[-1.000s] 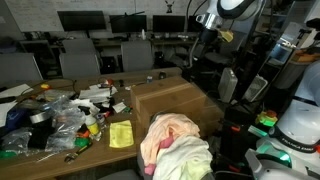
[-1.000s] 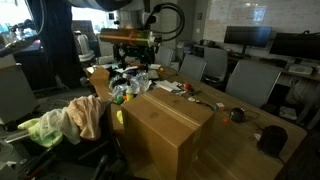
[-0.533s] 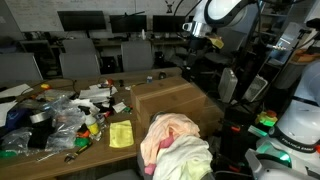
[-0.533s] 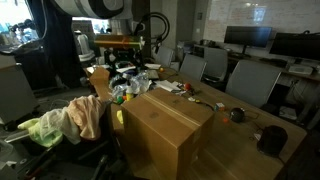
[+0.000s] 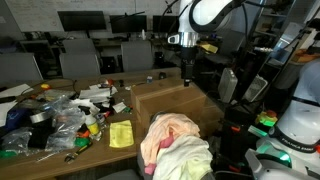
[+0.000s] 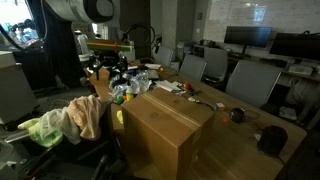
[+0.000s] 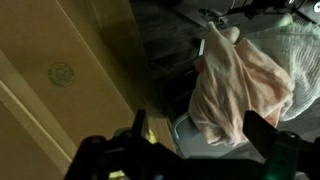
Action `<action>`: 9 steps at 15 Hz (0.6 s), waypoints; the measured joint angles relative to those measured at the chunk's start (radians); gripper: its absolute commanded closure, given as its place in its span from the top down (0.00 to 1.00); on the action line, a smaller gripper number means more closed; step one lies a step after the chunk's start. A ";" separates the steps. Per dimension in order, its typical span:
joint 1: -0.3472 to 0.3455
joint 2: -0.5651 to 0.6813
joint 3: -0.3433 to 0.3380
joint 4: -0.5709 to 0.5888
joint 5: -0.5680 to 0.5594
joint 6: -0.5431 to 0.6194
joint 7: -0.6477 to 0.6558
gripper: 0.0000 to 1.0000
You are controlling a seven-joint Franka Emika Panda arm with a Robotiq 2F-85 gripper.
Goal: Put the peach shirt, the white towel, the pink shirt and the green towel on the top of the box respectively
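Observation:
The brown cardboard box (image 5: 172,103) (image 6: 165,125) stands on the table, and its flat top fills the left of the wrist view (image 7: 60,80). Beside it a heap of cloth lies on a chair. The peach shirt (image 6: 88,114) (image 5: 170,127) (image 7: 240,85) is on top of the heap. The green towel (image 6: 38,128) sticks out at the heap's end. A pale white towel (image 5: 190,156) (image 6: 66,122) lies among them. The pink shirt shows under the peach shirt. My gripper (image 5: 187,65) (image 6: 105,70) (image 7: 198,130) hangs open and empty above the gap between box and heap.
Bottles, bags and other clutter (image 5: 60,115) cover the table beyond the box, with a flat yellow cloth (image 5: 121,134) near its edge. Office chairs (image 6: 240,80) and monitors (image 5: 82,19) ring the table. A dark round object (image 6: 271,139) sits at the table's far end.
The arm has swung sideways from beyond the box's end to a spot over the box edge and the cloth heap. The jaws have stayed open. The cloths have not moved.

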 measured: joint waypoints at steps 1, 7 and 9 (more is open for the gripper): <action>0.002 0.012 0.008 0.011 0.002 -0.036 -0.036 1.00; 0.003 0.082 0.049 0.063 0.004 -0.139 -0.174 1.00; 0.003 0.111 0.063 0.075 0.004 -0.130 -0.175 1.00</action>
